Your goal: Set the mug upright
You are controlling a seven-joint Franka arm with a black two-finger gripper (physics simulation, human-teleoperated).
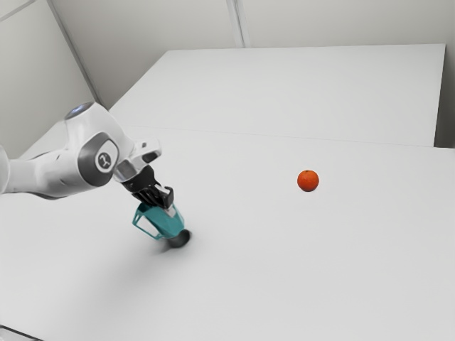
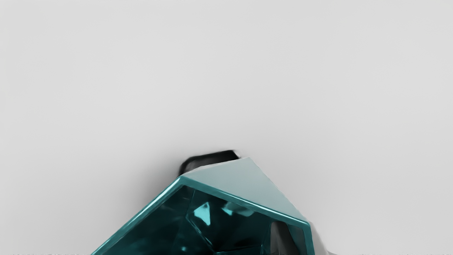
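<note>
The gripper [image 1: 169, 207] is at the upper rim of the teal mug [image 1: 163, 222] in the exterior view, its fingers closed on the wall. The mug leans, its open end toward the hand, its handle on the exterior view's left and a dark piece at its lower end. Whether that end touches the table, I cannot tell. In the wrist view the gripper [image 2: 305, 241] has one dark finger inside the mug [image 2: 244, 189] and a greyish finger partly hidden outside the same wall.
An orange fruit [image 1: 308, 181] rests on the white table [image 1: 284, 270], well apart from the mug toward the exterior view's right. Pale walls [image 1: 341, 21] stand behind the table.
</note>
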